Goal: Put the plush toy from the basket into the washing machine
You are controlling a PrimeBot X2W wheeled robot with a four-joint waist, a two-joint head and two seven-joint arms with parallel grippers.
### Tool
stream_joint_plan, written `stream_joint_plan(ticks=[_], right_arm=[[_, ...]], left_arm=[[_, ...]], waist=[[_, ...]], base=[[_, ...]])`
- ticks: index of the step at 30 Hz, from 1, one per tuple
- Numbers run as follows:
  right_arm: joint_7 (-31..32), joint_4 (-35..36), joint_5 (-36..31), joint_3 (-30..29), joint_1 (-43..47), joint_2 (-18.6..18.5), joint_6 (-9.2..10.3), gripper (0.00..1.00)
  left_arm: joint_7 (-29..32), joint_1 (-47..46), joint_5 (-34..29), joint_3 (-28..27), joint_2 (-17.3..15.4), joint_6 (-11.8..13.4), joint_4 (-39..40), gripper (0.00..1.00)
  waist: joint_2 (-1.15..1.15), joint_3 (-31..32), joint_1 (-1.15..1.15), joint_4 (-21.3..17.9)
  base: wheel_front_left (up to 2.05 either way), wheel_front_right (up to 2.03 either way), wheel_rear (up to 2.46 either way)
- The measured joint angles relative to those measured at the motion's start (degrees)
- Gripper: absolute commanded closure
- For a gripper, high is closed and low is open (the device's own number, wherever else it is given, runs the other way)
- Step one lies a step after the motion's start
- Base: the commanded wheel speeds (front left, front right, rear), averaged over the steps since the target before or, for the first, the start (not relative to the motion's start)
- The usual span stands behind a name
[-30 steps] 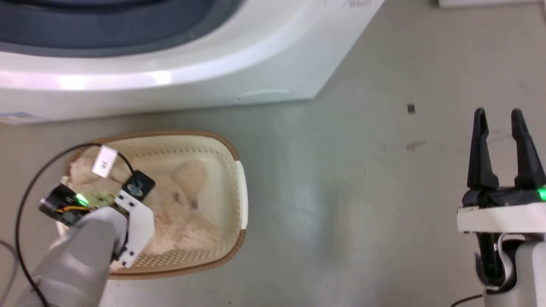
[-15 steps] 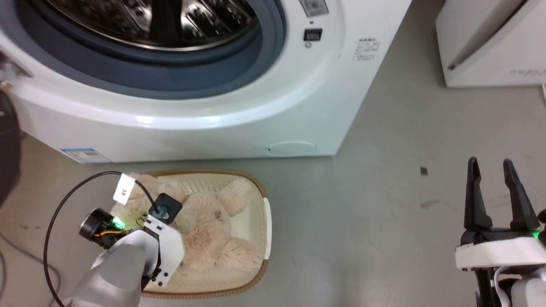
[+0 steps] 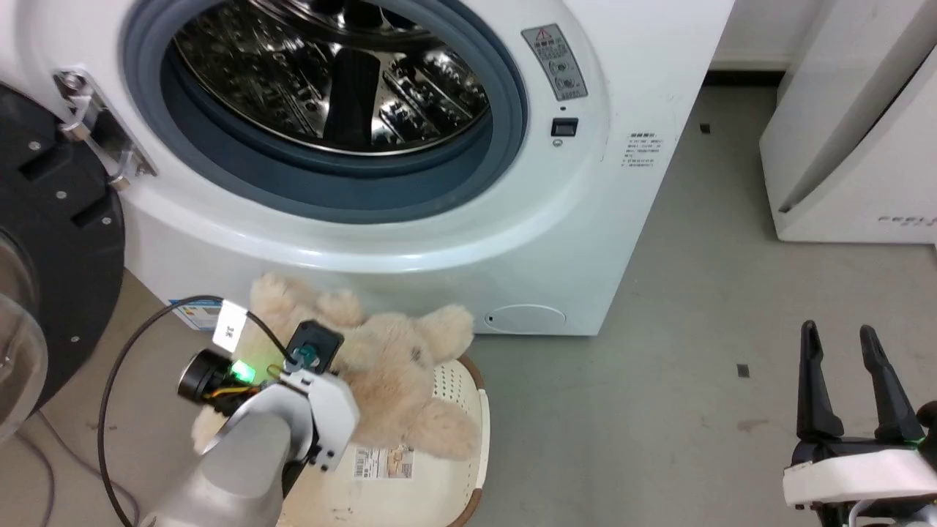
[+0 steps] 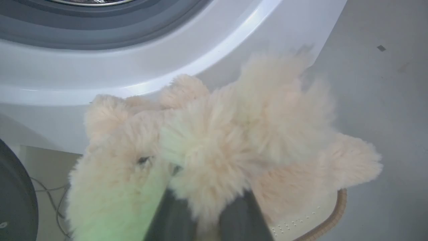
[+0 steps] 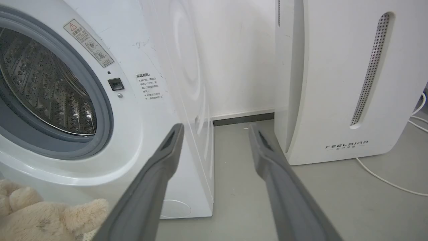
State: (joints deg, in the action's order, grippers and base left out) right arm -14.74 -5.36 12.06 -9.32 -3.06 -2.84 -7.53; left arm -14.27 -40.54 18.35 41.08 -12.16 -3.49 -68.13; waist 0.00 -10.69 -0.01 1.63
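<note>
The cream-beige plush toy [image 3: 395, 366] hangs lifted above the basket [image 3: 476, 432], just below the washing machine's [image 3: 585, 219] open drum [image 3: 329, 80]. My left gripper [image 4: 207, 204] is shut on the plush toy [image 4: 234, 134]; its dark fingers [image 4: 174, 217] are buried in the fur. The basket rim [image 4: 337, 214] shows under the toy, and the barcode sticker [image 3: 382, 461] lies bare on the basket's bottom. My right gripper [image 3: 849, 351] stands open at the lower right, holding nothing. In the right wrist view its fingers [image 5: 160, 174] frame the floor, with the toy [image 5: 40, 217] at the lower left.
The black-framed round door [image 3: 51, 249] is swung open at the left. A white FEELBIRD appliance [image 5: 334, 83] stands right of the washer, with a white cable [image 5: 394, 180] on the floor beside it. A black cable [image 3: 110, 410] loops off my left wrist.
My left gripper has lifted the plush toy out of the basket, baring the basket's bottom. The head camera has tilted up, bringing the drum and door into view. The right gripper stays open.
</note>
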Motion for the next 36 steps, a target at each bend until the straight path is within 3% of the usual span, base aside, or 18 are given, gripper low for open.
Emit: stream_joint_plan(ticks=[11, 18, 25, 36], right_arm=[[0.0, 0.0, 0.0, 0.4, 0.6, 0.0, 0.0, 0.0], [0.0, 0.0, 0.0, -0.1, 0.5, 0.0, 0.0, 0.0], [0.0, 0.3, 0.2, 0.4, -1.1, 0.0, 0.0, 0.0], [0.0, 0.8, 1.1, 1.6, -5.5, 0.0, 0.0, 0.0]], left_arm=[[-0.4, 1.9, 0.7, -7.1, -4.7, 6.4, 17.8, 1.0], [-0.4, 2.0, 0.7, -12.7, -7.1, 8.8, 25.6, 1.0], [-0.4, 0.1, 0.3, -16.7, -8.0, 8.9, 28.8, 1.0], [-0.4, -10.3, -0.1, -22.8, -10.7, 8.3, 27.7, 1.0]], waist=[[0.0, 1.3, 0.0, -0.6], [0.0, -0.7, 0.01, -2.0], [0.0, -4.0, 0.01, -3.6], [0.0, -11.7, 0.01, -7.7]], base=[[0.0, 0.0, 0.0], [0.0, 0.0, 0.0], [0.0, 0.0, 0.0], [0.0, 0.0, 0.0]])
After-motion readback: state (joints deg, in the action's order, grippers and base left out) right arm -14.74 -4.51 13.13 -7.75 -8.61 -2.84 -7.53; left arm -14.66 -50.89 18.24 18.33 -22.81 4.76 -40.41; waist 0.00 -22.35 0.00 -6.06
